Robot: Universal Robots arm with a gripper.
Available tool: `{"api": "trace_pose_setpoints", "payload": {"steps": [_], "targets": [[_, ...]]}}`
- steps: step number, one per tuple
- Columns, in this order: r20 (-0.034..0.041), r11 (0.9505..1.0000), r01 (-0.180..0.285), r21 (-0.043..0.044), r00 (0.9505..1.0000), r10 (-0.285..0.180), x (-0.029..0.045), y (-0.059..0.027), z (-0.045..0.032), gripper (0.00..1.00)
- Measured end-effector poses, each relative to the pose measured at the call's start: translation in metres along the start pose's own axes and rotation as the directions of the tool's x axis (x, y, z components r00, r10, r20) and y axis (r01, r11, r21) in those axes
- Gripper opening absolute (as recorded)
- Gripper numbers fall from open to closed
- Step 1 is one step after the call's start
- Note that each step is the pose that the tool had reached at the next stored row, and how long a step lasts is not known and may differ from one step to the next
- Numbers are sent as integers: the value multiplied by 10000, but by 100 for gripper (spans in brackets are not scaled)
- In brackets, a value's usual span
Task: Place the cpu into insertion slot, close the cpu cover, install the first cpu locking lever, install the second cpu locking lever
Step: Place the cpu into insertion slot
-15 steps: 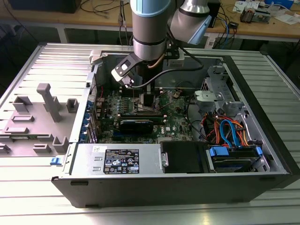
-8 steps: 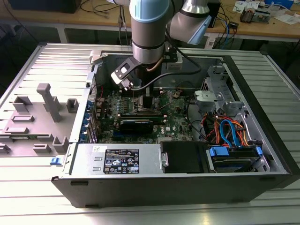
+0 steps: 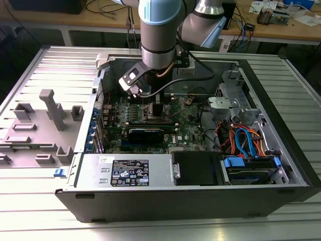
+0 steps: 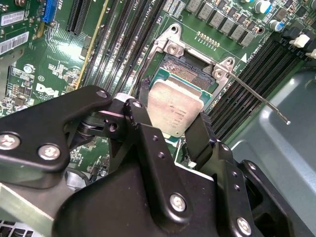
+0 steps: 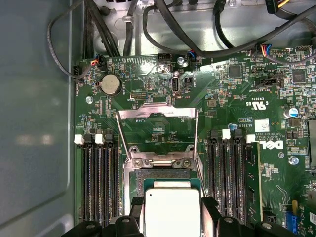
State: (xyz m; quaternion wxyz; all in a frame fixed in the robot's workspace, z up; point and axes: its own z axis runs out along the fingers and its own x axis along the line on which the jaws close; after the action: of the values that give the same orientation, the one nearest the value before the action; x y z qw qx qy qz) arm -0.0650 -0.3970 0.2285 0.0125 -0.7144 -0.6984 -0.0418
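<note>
We see the cpu (image 4: 174,106) clenched by its edges in the tool (image 5: 172,210), poised over the insertion slot (image 5: 165,174); whether they touch we cannot tell; the cpu cover (image 5: 157,112) stands swung open, the thin locking levers (image 5: 123,136) raised; around them lies the green motherboard (image 3: 193,125), inside the computer case (image 3: 175,207) on the desk (image 3: 30,216).

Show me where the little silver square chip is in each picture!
Exterior view: the chip is too small to make out; the gripper hangs over the green motherboard.
Second wrist view: the cpu is held between the gripper's fingers, tilted over the insertion slot.
First wrist view: the cpu is between the fingers, beside the insertion slot.
Shared landmark: the insertion slot's silver rim, in both wrist views.
</note>
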Motion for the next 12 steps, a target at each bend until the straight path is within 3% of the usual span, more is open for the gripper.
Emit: {"api": "trace_pose_setpoints", "payload": {"steps": [12], "targets": [[6, 10000, 4, 2, 10000, -4, 14, -3, 35, 54]]}}
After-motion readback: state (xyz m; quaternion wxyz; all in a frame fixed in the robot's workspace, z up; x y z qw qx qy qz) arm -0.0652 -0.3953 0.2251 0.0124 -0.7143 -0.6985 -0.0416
